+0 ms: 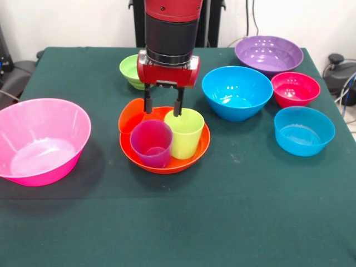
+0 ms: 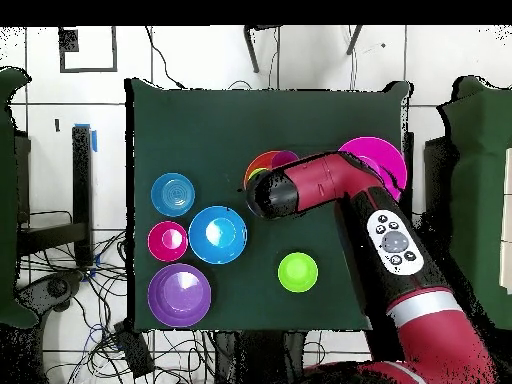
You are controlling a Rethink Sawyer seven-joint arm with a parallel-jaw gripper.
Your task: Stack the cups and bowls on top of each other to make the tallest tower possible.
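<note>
An orange bowl (image 1: 167, 166) near the table's middle holds three cups: a purple cup (image 1: 151, 143) in front, a lime green cup (image 1: 184, 133) to its right, and an orange cup (image 1: 133, 114) behind, partly hidden. My gripper (image 1: 162, 107) hangs open just above the bowl's back. Its left finger is over the orange cup and its right finger is at the green cup's back rim, with nothing held. In the overhead view the arm covers most of the orange bowl (image 2: 258, 166), and only the purple cup (image 2: 284, 158) and a sliver of the green cup peek out.
A big pink bowl (image 1: 41, 139) sits at the left and a small green bowl (image 1: 130, 71) behind the gripper. To the right are a blue bowl (image 1: 236, 92), a purple bowl (image 1: 268, 54), a small red bowl (image 1: 295, 89) and a small light blue bowl (image 1: 303, 130).
</note>
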